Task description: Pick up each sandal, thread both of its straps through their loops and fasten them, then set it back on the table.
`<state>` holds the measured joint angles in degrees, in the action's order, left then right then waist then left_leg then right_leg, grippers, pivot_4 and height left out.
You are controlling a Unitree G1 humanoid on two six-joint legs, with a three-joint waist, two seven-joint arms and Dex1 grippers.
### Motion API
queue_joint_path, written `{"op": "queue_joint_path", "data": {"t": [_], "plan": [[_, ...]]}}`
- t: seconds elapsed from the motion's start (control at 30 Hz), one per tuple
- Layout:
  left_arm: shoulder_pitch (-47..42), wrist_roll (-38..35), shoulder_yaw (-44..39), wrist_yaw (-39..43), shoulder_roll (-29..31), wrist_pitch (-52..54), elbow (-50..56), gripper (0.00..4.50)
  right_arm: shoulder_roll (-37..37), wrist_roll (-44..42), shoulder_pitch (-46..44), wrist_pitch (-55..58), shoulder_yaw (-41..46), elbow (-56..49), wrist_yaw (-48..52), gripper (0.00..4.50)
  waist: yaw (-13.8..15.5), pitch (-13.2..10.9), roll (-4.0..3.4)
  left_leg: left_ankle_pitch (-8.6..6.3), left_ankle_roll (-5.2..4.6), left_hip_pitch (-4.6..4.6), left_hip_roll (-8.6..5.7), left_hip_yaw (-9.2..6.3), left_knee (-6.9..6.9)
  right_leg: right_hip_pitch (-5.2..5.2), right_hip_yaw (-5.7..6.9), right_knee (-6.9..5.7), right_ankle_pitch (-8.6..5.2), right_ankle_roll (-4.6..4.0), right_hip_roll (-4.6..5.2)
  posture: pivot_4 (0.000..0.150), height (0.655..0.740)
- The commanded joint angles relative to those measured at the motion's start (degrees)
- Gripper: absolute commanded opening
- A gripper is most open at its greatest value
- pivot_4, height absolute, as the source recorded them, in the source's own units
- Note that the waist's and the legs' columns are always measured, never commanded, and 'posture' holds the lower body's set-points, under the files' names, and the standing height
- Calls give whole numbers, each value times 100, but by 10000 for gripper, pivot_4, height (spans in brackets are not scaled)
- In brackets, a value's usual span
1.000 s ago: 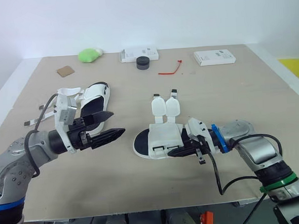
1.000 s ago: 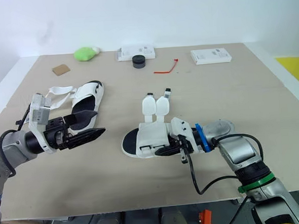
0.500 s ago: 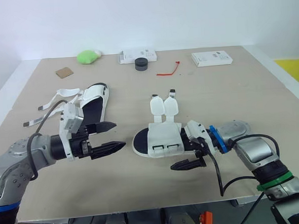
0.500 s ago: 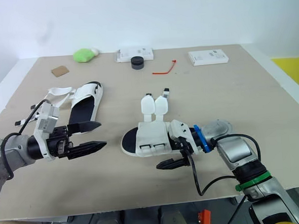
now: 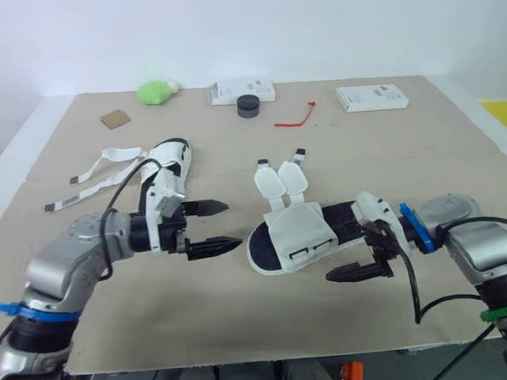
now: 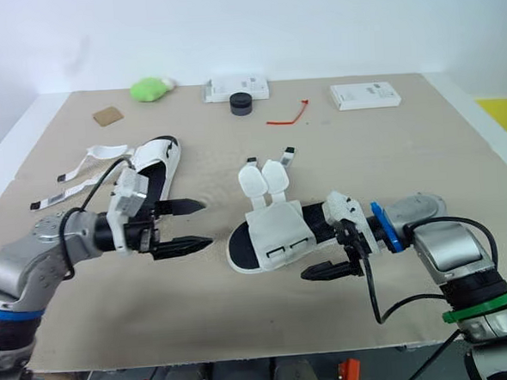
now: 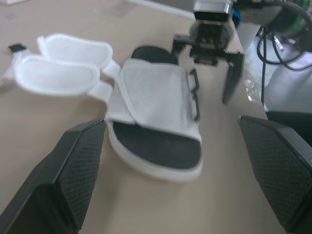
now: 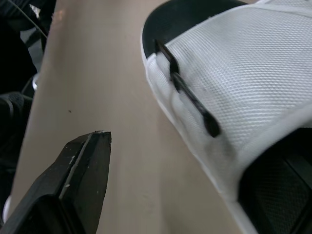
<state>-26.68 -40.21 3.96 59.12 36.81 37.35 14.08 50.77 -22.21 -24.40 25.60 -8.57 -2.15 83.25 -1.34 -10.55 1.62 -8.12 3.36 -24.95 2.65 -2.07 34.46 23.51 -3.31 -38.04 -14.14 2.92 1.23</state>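
Left eye view: on the worktop [image 5: 389, 156] the sandal [image 5: 301, 232] near the middle of the front edge has turned since a second ago. Its heel has swung toward the back edge and its toe now points at the front left corner.

The left end effector [image 5: 233, 223] has come in from the left side and now sits just off the toe, its fingers spread wide with nothing between them. The right end effector [image 5: 344, 255] was lying along the sandal's front side. It has since opened and now straddles the heel end, one finger on the worktop and the other against the sole, not clenched. I'd say both arms are closing in for the pick-up and no lift has begun.

The sandal lies flat, white with a dark footbed. Its two straps [image 5: 279, 181] are flopped open toward the back edge, and the two black loops [image 5: 313, 251] on the front side are empty. The second sandal [image 5: 167, 161], toward the left edge, is also unfastened.
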Motion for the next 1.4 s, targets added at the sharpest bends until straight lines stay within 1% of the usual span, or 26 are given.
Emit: {"op": "queue_joint_path", "data": {"t": [0.03, 0.3, 0.4, 0.6, 0.83, 0.93, 1.03, 1.17, 1.3, 1.33, 1.37, 1.4], "plan": [[-134, 73, 8, 73, -82, -129, 45, 45000, 100, -149, 131, 134, 254, -411, -138, 44405, -15, 0, 0, -3, 1, 0, 0, 3, 1, 1, -4, 0, 0, 1, -1, 1500, 7400], [-51, 123, 3, 195, -126, -104, 89, 45000, 27, -425, 349, 634, 215, -966, -469, 44405, -15, 0, 0, -5, -2, 5, 0, 5, 9, -4, -7, -1, 2, 3, -1, 1500, 7400], [72, 208, 57, 331, -1, -140, 153, 45000, -5, -426, 335, 716, 149, -1046, -545, 44405, -16, 0, 0, -5, -2, 5, 0, 7, 12, -5, -9, 0, 1, 2, 0, 1500, 7400], [236, 994, 444, 576, 165, -791, -79, 45000, 26, -226, 207, 596, 80, -762, -601, 44405, -8, 0, 0, -5, -2, 8, 1, 10, 13, -6, -11, 0, -9, -16, 0, 1500, 7400], [-28, 976, 491, 645, -80, -785, -240, 45000, 341, -251, 42, 652, 328, -557, -459, 44405, -1, 0, 0, -5, -2, 7, 1, 14, 17, -7, -13, 0, -7, -16, 1, 1500, 7400], [-103, 940, 553, 644, -221, -704, -213, 45000, 590, -367, 214, 697, 541, -711, -431, 44405, -1, 0, 0, -5, -2, 5, -1, 15, 17, -7, -15, 0, -7, -12, 3, 1500, 7400], [-145, 1029, 639, 610, -337, -702, -256, 45000, 748, -374, 388, 652, 713, -777, -439, 44405, -2, 0, 0, -7, -6, 6, -1, 15, 16, -7, -15, 0, 4, 9, 1, 1500, 7400], [-227, 1256, 797, 434, -506, -741, -366, 45000, 810, -398, 368, 636, 1018, -647, -595, 44405, -8, 0, 0, -8, -9, 8, 0, 16, 19, -7, -18, -1, 9, 13, 0, 1500, 7400], [-311, 1243, 781, 313, -651, -624, -448, 45000, 813, -410, 300, 652, 1267, -506, -768, 44405, -12, 0, 0, -8, -9, 12, 0, 21, 22, -9, -22, -1, 9, 9, 0, 1500, 7400], [-338, 1228, 769, 291, -691, -592, -464, 39598, 814, -424, 312, 661, 1329, -499, -802, 45000, -9, 0, 0, -8, -9, 13, 0, 21, 24, -12, -22, -1, 8, 7, 0, 1500, 7400], [-356, 1213, 760, 281, -720, -555, -472, 36991, 808, -433, 323, 673, 1370, -503, -831, 45000, -8, 0, 0, -8, -9, 12, 0, 21, 27, -12, -23, -1, 7, 5, 0, 1500, 7400], [-360, 1198, 775, 286, -735, -501, -455, 31904, 799, -447, 346, 695, 1415, -518, -866, 45000, -9, 0, 0, -8, -9, 11, 0, 21, 29, -12, -24, -1, 8, 6, 0, 1500, 7400]]}}
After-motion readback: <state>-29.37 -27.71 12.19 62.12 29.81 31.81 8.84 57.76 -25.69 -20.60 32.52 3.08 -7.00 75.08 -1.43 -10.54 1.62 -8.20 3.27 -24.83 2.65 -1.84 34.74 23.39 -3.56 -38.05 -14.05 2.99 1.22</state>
